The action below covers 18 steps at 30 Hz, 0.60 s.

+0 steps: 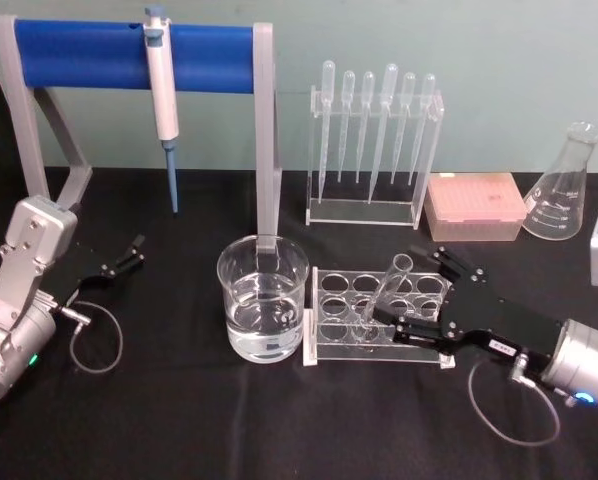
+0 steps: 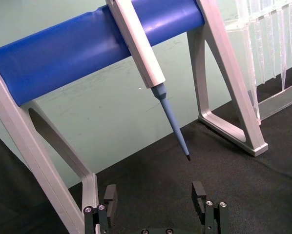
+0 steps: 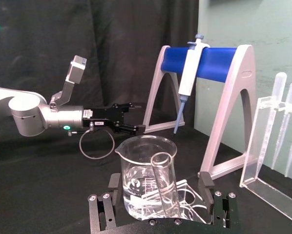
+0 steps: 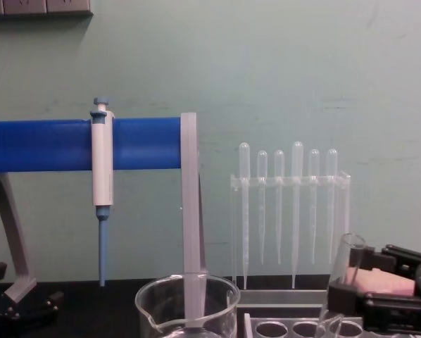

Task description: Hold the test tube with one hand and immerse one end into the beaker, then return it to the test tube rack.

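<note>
The test tube (image 1: pixel 387 292) leans in the clear rack (image 1: pixel 325 300), its open rim up and toward the back. My right gripper (image 1: pixel 404 295) reaches in from the right, open, with its fingers on either side of the tube and not pressing on it. In the right wrist view the tube (image 3: pixel 164 183) stands between the spread fingers (image 3: pixel 205 184), with the beaker (image 3: pixel 145 178) just beyond. The beaker (image 1: pixel 263 299), part full of water, stands left of the rack. My left gripper (image 1: pixel 127 256) rests open at the far left. The chest view has the tube (image 4: pixel 343 271) beside the right gripper (image 4: pixel 362 282).
A blue-barred stand (image 1: pixel 129 58) holds a white pipettor (image 1: pixel 162 95) behind the beaker. A rack of plastic pipettes (image 1: pixel 374 150), a pink tip box (image 1: pixel 474 205) and a conical flask (image 1: pixel 564 190) line the back. A loose cable loops by each wrist.
</note>
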### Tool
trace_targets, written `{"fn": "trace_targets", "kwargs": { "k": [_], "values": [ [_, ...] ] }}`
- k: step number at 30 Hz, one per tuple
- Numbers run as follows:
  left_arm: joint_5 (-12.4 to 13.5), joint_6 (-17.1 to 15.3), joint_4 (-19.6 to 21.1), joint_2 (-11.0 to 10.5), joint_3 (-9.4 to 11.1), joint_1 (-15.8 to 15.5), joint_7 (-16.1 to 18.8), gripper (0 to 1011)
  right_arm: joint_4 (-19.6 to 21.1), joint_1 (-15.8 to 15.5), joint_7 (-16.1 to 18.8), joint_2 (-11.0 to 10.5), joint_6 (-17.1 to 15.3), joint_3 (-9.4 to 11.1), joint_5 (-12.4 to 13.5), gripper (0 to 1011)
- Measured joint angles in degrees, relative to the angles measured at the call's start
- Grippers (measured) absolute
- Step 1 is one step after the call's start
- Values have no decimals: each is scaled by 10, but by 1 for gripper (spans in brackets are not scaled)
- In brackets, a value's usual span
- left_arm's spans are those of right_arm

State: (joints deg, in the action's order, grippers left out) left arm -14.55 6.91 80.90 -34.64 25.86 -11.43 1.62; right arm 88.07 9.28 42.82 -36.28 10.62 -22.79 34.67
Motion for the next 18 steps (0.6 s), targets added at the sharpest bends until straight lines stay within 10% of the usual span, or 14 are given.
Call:
{"fn": "trace_targets", "kwargs": {
  "k": [18],
  "values": [
    [0,0,0,0,0,0,0,1000,-17,27,-24,27,0,-18,-34,1003]
  ]
}}
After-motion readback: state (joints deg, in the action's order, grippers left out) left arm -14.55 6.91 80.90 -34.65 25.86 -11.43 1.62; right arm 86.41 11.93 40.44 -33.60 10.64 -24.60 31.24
